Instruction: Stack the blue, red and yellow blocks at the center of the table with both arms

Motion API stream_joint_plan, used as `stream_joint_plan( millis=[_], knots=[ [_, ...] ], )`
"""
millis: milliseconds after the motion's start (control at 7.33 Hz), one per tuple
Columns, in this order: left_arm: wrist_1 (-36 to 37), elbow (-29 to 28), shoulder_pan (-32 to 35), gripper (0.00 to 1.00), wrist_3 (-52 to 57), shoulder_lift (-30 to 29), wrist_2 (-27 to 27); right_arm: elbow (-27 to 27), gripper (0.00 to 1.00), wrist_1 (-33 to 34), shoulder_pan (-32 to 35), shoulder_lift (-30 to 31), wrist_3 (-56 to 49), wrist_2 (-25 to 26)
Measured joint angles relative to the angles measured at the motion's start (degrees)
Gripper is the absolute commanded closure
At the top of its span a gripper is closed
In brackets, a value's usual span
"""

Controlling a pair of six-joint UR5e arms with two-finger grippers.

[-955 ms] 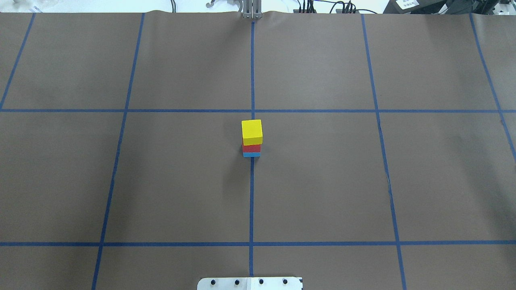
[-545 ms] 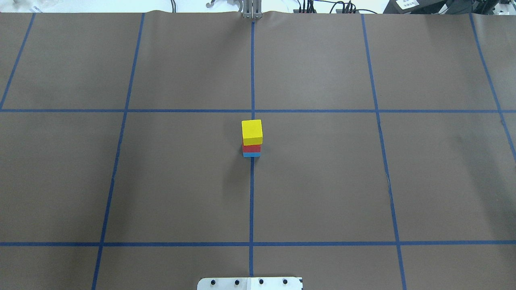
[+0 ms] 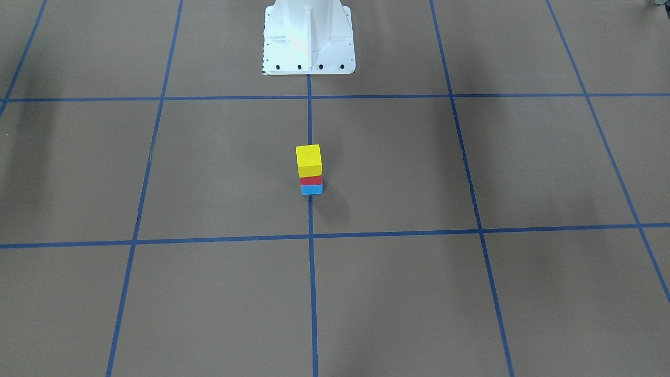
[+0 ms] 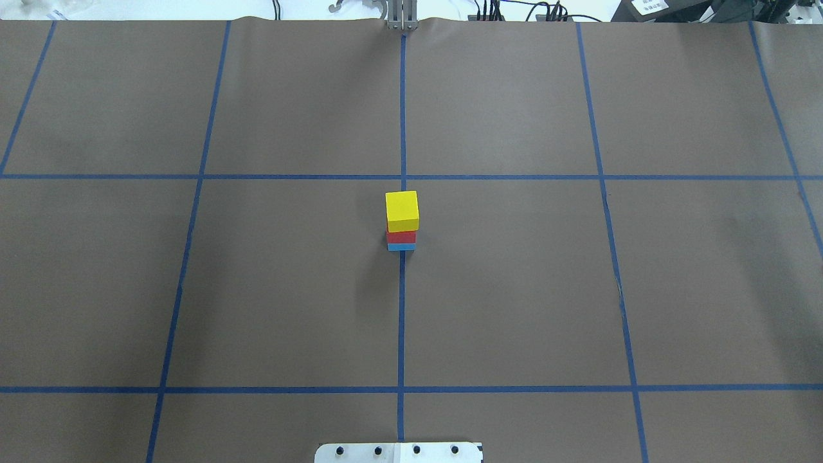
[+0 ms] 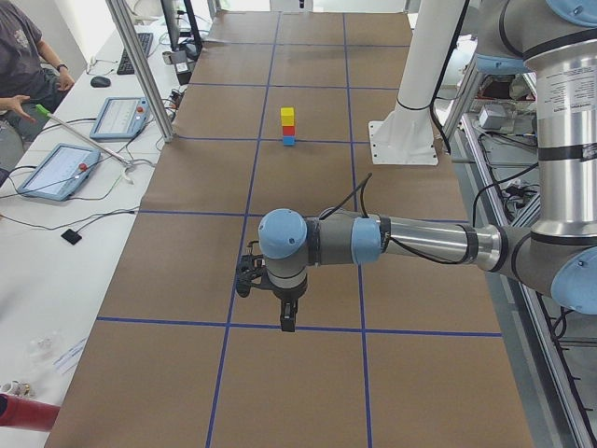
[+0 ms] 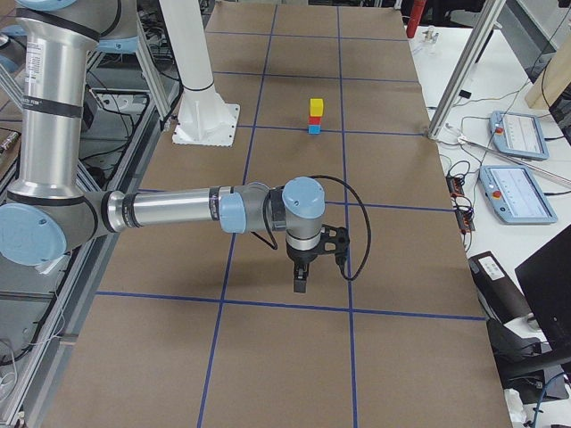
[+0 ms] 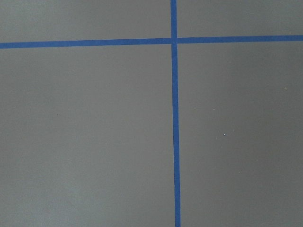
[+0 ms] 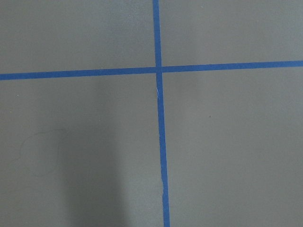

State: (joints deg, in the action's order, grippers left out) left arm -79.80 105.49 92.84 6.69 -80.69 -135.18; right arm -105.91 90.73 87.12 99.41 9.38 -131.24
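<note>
Three blocks stand stacked at the centre of the table (image 4: pixel 514 289), on the middle tape line: the yellow block (image 4: pixel 402 210) on the red block (image 4: pixel 401 237), which sits on the blue block (image 4: pixel 401 247). The front-facing view shows the same upright stack, yellow block (image 3: pixel 308 159) uppermost. Neither gripper touches it. The left gripper (image 5: pixel 287 322) hangs over a tape crossing far from the stack, seen only in the left side view. The right gripper (image 6: pixel 301 285) hangs likewise at the other end. Whether either is open, I cannot tell. Both wrist views show only brown paper and tape.
The white pedestal base (image 3: pixel 308 36) stands behind the stack on the robot's side. A side bench holds tablets (image 5: pixel 56 170) and cables, with a person's arm (image 5: pixel 19 98) beside it. An aluminium post (image 5: pixel 140 70) rises at the table's edge.
</note>
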Motion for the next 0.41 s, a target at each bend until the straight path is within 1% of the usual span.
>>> stream_joint_plan(
  millis=[409],
  knots=[
    [0.00,-0.02,-0.11,0.00,0.04,0.08,0.08,0.24,0.00,-0.33,-0.01,0.73,-0.28,0.22]
  ],
)
